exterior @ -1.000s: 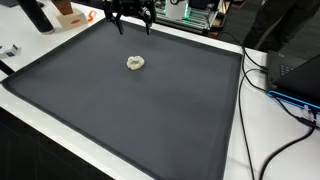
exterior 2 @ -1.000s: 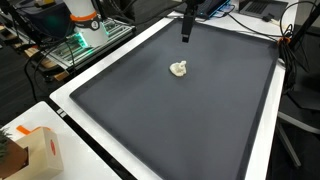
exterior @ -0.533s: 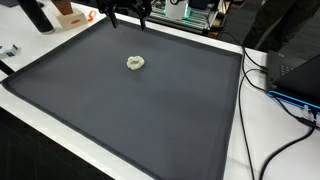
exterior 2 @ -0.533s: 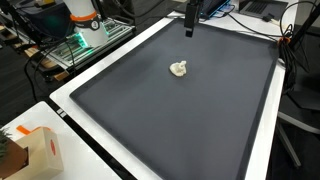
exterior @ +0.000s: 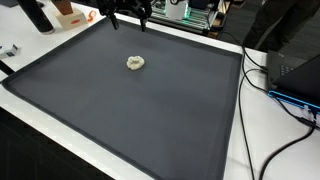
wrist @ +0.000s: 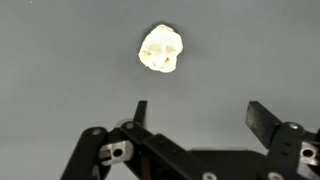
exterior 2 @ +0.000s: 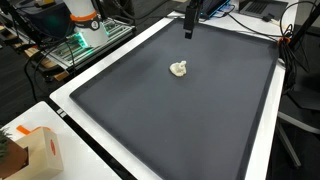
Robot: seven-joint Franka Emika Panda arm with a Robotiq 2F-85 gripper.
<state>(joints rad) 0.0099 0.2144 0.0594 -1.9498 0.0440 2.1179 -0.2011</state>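
The end effector (wrist: 200, 118) is open and grips nothing: in the wrist view its two dark fingers (wrist: 262, 118) stand wide apart with only mat between them. The nearest thing to it is a small cream lump (wrist: 160, 48), which lies ahead of the fingertips and clear of them. It is not centred in the gap but sits almost in line with one finger.

In both exterior views the end effector (exterior: 128, 22) (exterior 2: 188, 30) hangs raised over the far edge of a dark mat (exterior: 150, 115) (exterior 2: 180, 125). The cream lump (exterior: 135, 62) (exterior 2: 179, 69) rests alone on that mat, below the end effector and farther in toward the mat's middle, well apart from the fingertips.

The mat covers most of a white desk (exterior: 238, 125) (exterior 2: 68, 100), whose bare rim shows round it. Much farther from the end effector than the lump, past the mat's opposite corner, a small carton (exterior 2: 40, 152) stands in an exterior view. Off one side of the mat, cables (exterior: 292, 99) trail across the desk's rim in an exterior view.
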